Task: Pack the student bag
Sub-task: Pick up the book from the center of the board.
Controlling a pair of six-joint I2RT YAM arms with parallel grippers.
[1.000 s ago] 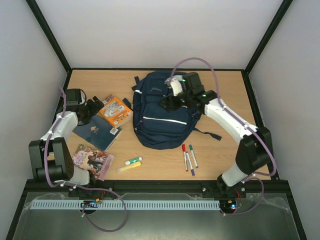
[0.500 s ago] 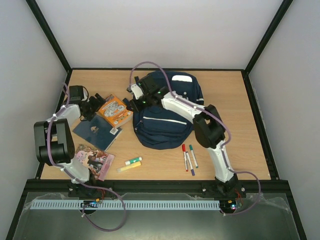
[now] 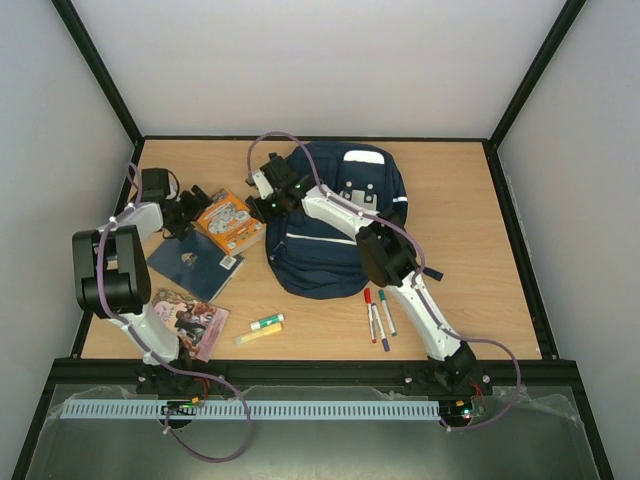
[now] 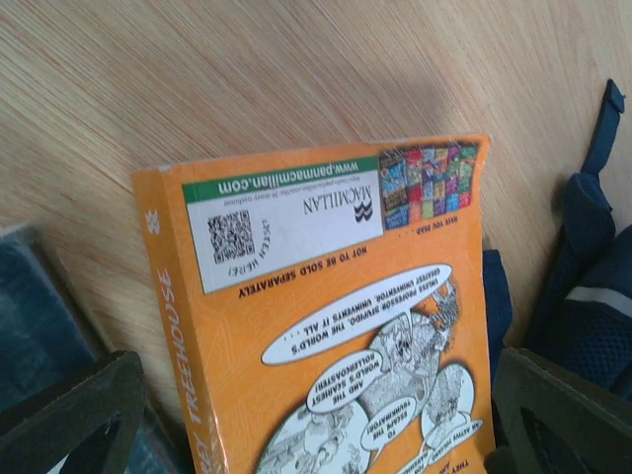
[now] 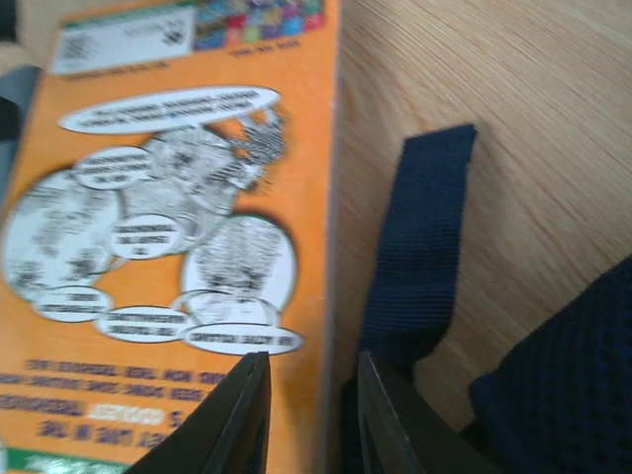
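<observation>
**A:** Barely under way, by the look of it. Can see nothing inside the bag (image 3: 318, 265), and can find no open zip from above.

**B:** Agreed. Leaves plenty out on the table (image 3: 470, 240). On the left, an orange book (image 3: 230, 222), a navy book (image 3: 192, 262) and a picture book (image 3: 186, 320). Along the near side, two stubby markers (image 3: 266, 322) and three pens (image 3: 386, 313).

**A:** And the bag itself?

**B:** Lies flat in the far middle of the table. Looks navy, bulky, a bit slumped. Wears white stripes (image 3: 320, 240) across the front and a pale square patch (image 3: 365, 157) at the far end. Trails a strap (image 5: 420, 247) off its left edge, just beside the orange book.

**A:** Right claw (image 5: 312, 370), then?

**B:** Reaches right across the bag to that left edge. Pinched down to a narrow slit, poised over the seam between orange book and strap. Cannot tell of any hold on either one.

**A:** Left claw (image 4: 318, 365)?

**B:** Spread as wide as can be, low over the orange book's end, one finger to each side. Grips nothing.

**A:** So, nearly everything to do?

**B:** Pretty much, at a guess. Calls for opening the bag first, then loading books, markers and pens one at a time.
</observation>
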